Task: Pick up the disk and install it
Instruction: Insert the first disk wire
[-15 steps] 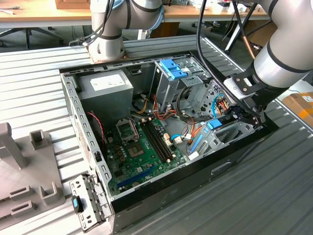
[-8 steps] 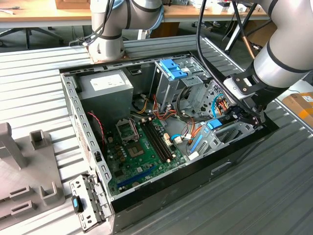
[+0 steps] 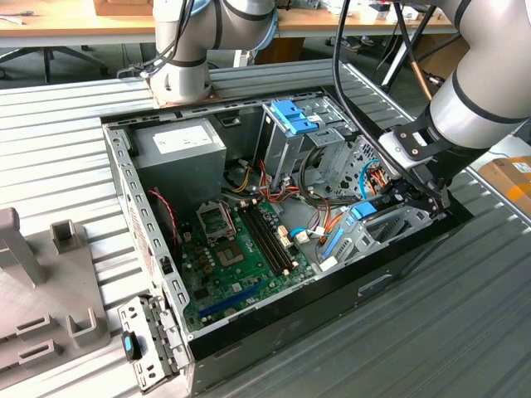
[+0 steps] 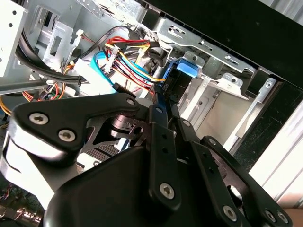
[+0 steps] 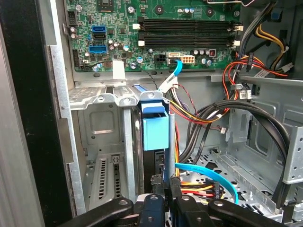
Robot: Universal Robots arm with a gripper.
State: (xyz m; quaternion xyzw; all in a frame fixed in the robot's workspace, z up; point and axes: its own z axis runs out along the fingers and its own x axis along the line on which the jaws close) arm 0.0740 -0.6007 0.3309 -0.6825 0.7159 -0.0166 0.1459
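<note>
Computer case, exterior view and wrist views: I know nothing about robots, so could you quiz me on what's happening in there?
1. True or false: the disk lies flat on the motherboard.
2. What is the end effector closed on? A) the power supply B) the disk C) the ribbed blue clip
3. Fill in: the disk's plastic rail is coloured ____.

Key: 1 false, it stands on edge in the metal drive bay; 2 B; 3 blue.

You are looking at the disk [image 5: 155,130] standing on edge in the grey drive bay [image 5: 104,142], the gripper [image 5: 163,201] closing on its near end, cables [image 5: 208,113] lying alongside.
</note>
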